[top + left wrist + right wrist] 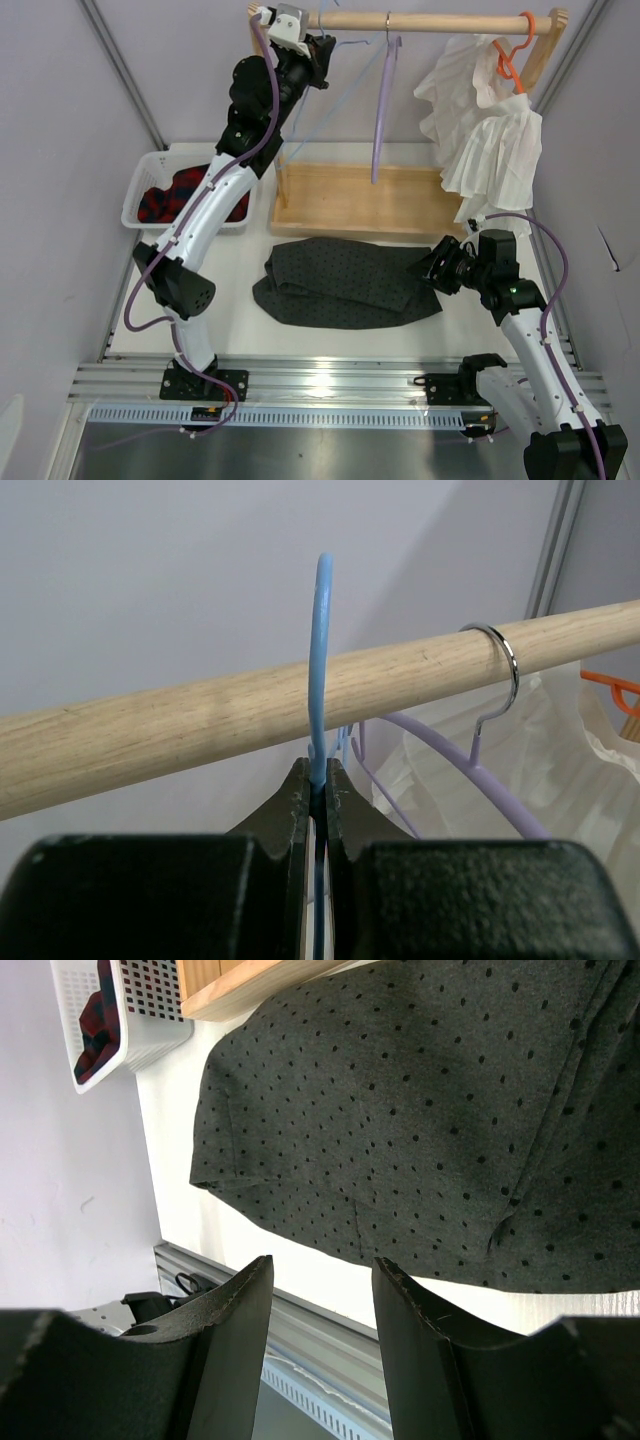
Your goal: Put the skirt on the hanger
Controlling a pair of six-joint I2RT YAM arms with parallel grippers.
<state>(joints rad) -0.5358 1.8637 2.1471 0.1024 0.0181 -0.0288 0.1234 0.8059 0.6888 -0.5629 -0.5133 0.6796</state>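
Observation:
The skirt [345, 282], dark grey with small dots, lies flat on the white table in front of the wooden tray. It fills the upper right of the right wrist view [420, 1130]. The pale blue hanger [335, 75] is held up with its hook [320, 650] rising above the wooden rail [250, 705]. My left gripper [320, 780] is up at the rail, shut on the hanger's neck just under the rail. My right gripper [320, 1270] is open and empty, low beside the skirt's right end [430, 265].
A lavender hanger [385, 100] and an orange hanger [512, 55] with a white pleated garment [480, 130] hang on the same rail. A white basket [150, 195] with a red plaid garment stands at left. A wooden tray [360, 200] sits under the rail.

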